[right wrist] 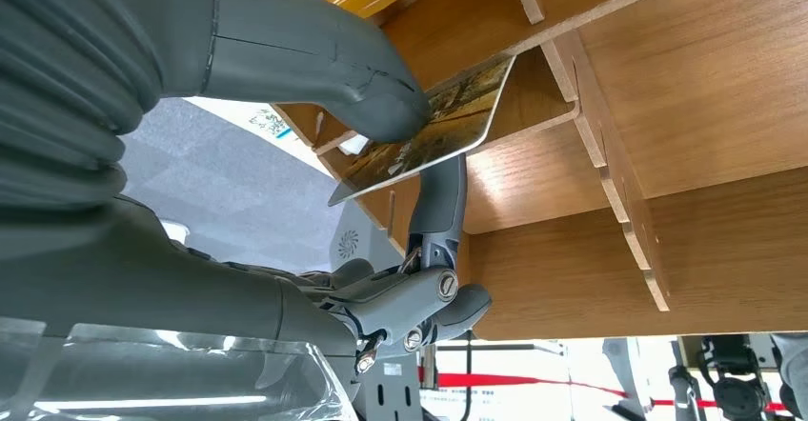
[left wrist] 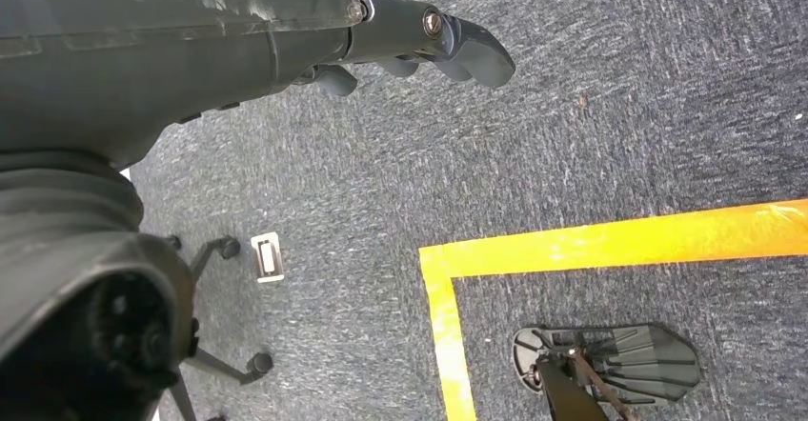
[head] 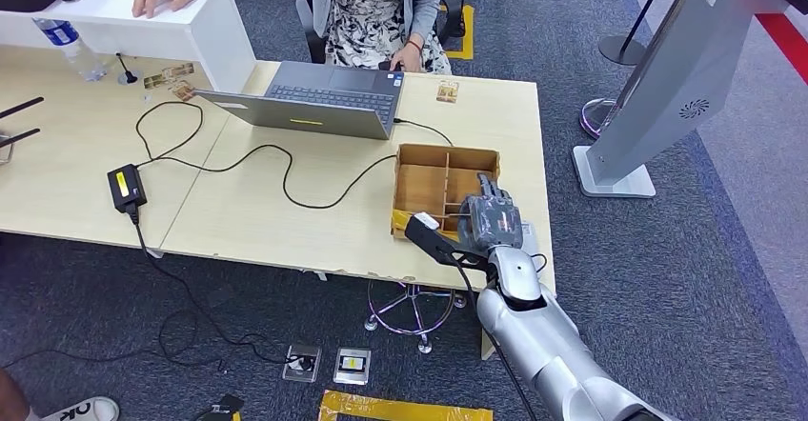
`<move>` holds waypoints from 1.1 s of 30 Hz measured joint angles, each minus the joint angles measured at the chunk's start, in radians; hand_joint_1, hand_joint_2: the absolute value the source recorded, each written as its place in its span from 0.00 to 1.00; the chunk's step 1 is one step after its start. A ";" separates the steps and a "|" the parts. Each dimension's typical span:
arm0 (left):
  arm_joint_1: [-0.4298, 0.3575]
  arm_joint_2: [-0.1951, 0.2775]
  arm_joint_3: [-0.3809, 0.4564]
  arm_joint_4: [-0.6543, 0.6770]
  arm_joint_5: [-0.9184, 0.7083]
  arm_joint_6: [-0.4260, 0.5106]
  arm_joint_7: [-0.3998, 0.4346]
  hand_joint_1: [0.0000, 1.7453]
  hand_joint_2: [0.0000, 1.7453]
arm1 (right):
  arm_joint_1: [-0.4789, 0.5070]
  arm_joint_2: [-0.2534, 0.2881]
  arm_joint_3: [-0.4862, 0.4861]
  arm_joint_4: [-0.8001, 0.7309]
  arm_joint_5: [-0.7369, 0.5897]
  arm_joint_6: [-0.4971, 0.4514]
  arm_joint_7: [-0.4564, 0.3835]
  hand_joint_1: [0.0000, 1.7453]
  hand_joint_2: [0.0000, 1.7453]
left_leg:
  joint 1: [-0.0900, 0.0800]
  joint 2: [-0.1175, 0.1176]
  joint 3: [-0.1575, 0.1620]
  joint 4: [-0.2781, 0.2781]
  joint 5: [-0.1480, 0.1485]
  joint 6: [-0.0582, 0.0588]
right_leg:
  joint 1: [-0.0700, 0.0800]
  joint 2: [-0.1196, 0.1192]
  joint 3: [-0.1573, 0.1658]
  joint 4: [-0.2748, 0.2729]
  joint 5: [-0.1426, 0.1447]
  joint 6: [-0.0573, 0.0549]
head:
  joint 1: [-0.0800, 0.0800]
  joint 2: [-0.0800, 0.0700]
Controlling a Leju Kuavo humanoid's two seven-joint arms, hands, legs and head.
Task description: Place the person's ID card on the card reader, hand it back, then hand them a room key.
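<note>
— While the right hand (head: 491,219) hovers over the wooden box (head: 444,188) on the desk (head: 286,230), what is it gripping?
— A card (right wrist: 429,135), pinched between thumb (right wrist: 314,59) and a finger (right wrist: 440,197) (probably a room key) above a compartment.
— And the left hand (left wrist: 419,50)?
— Hanging over the carpet (left wrist: 591,135), fingers extended, holding nothing.
— The person (head: 376,11)?
— Seated behind the laptop (head: 324,97).

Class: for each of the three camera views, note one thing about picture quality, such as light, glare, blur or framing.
Head view: even light, sharp, soft shadows; the right hand hides part of the wooden box. Left wrist view: carpet and yellow tape sharp, the left hand dark. Right wrist view: the card sharp, the thumb looms large, bright glare on a clear cover.
</note>
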 joint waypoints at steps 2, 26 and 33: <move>0.000 0.000 0.000 0.000 0.000 0.000 0.000 0.00 0.00 | 0.000 0.000 0.000 0.000 -0.001 0.000 -0.002 0.81 1.00 | 0.000 0.000 0.000 0.000 0.000 0.000 | 0.000 0.000 0.000 0.000 0.000 0.000 | 0.000 0.000; 0.002 -0.002 0.000 0.000 0.016 0.010 0.000 0.00 0.00 | -0.126 0.015 -0.032 -0.027 -0.047 -0.001 -0.060 0.99 1.00 | 0.000 0.000 0.000 0.000 0.000 0.000 | 0.000 0.000 0.000 0.000 0.000 0.000 | 0.000 0.000; -0.004 -0.008 0.000 0.000 0.008 0.003 0.000 0.00 0.00 | -0.183 0.022 -0.049 -0.075 -0.049 0.025 -0.061 0.99 1.00 | 0.000 0.000 0.000 0.000 0.000 0.000 | 0.000 0.000 0.000 0.000 0.000 0.000 | 0.000 0.000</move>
